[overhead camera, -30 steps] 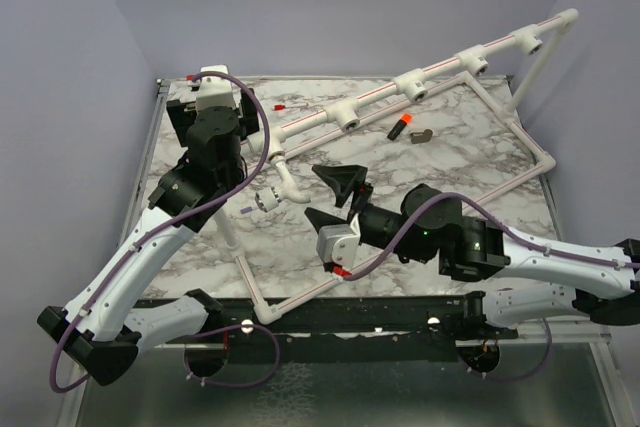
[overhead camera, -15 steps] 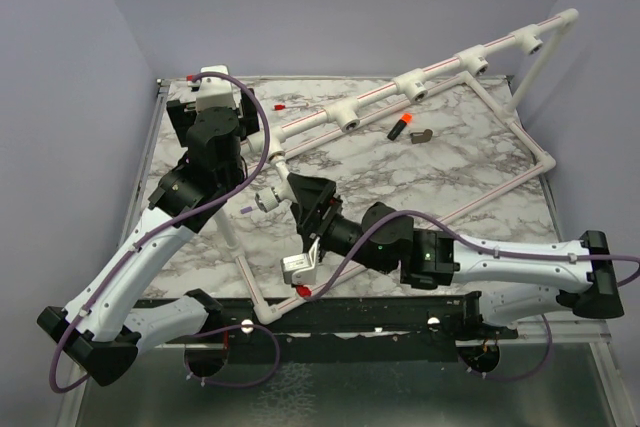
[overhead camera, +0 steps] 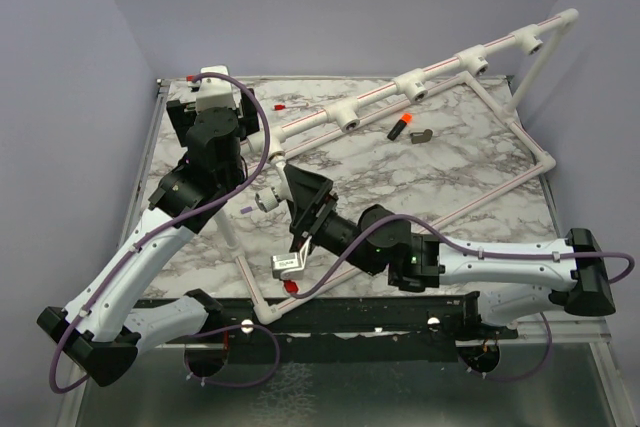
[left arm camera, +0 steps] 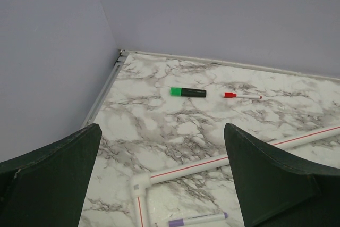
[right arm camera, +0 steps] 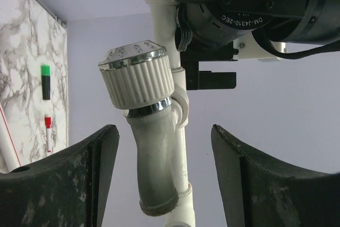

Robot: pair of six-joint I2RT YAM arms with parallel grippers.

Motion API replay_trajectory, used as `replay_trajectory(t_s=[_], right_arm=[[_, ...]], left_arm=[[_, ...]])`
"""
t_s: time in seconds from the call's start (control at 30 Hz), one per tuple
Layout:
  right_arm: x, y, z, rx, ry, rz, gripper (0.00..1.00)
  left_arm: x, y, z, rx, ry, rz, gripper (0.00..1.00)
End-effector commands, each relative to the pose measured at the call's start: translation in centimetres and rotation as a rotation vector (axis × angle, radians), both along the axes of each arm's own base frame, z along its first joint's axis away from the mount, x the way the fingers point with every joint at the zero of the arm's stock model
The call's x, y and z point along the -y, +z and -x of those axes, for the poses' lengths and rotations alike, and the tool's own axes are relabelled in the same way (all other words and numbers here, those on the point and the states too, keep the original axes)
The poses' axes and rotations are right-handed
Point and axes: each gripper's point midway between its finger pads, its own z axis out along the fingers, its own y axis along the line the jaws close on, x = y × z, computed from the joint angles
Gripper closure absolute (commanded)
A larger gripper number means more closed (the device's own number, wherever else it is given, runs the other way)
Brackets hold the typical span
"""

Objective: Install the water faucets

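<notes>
Right pincer (right arm camera: pixel 161 131) straddles faucet (right arm camera: pixel 151 152), white pipe (right arm camera: pixel 161 19) behind

From above, the water faucet (overhead camera: pixel 266 200) is too small to see well. A little grey thing (overhead camera: pixel 423 135), farther back on the right, is too tiny to name. Up close, the faucet hides part of the white pipe (right arm camera: pixel 161 17) behind it.
</notes>
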Motion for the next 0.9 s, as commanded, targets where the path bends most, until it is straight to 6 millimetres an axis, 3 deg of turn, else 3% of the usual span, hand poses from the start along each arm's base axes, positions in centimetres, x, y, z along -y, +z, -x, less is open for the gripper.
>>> replay_trajectory(t_s=[0.0,0.17,0.27,0.37,0.53,0.87], right_arm=[[-0.6,0.3,0.4,0.046,-0.002,-0.002,0.27],[-1.2,-0.5,0.5,0.033,0.003,0.012,0.35],[-1.2,-0.8,0.4,0.025,-0.001,0.015,0.45],[-1.3,-1.0,0.5,0.012,-0.001,0.010,0.62],[-1.3,-1.0,0.6,-0.028,0.000,-0.053,0.98],[-1.1,-0.5,0.8,-0.298,0.015,-0.482,0.99]], left_arm=[[0.6,-2.8,0.4,-0.088,-0.039,-0.071,0.01],[0.5,-2.6,0.4,-0.084,-0.036,-0.069,0.01],[0.5,-2.7,0.4,-0.085,-0.040,-0.069,0.01],[0.5,-2.6,0.4,-0.084,-0.038,-0.069,0.01],[0.5,-2.7,0.4,-0.085,-0.038,-0.070,0.01],[0.3,-2.5,0.6,-0.079,-0.036,-0.066,0.01]])
